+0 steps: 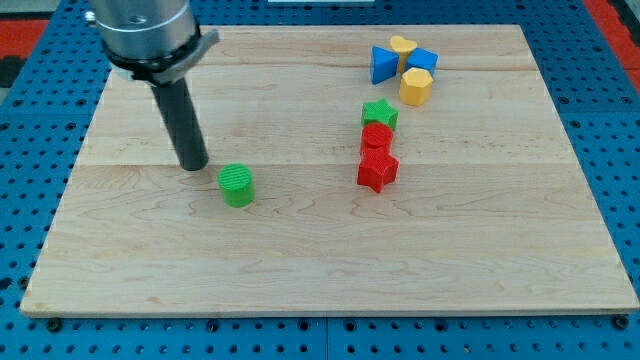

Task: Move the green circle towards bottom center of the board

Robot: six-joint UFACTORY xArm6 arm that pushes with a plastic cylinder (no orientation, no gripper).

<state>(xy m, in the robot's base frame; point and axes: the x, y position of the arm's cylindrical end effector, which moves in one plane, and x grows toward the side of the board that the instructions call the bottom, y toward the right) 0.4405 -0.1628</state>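
Single camera view of a pale wooden board (300, 270) lying on a blue perforated bench (30, 110). At the view's left, the arm's dark rod (180, 120) descends from a metal collar (150, 35); its tip (193, 166) rests on the board just beside the green circle (237, 186), up and to the view's left of it, with a narrow gap between the two. The arm carries no gripper, so there is no open or closed state to report. The green circle, a short ribbed cylinder, sits left of the board's centre, about midway between top and bottom edges. Right of centre, a green star (379, 114), a red block (377, 138) of unclear shape and a red star (377, 171) form a touching column. At the upper right, a blue triangular block (383, 64), a yellow heart (403, 47), a second blue block (424, 59) and a yellow hexagonal block (416, 87) cluster together. No brand, label or writing is legible anywhere.
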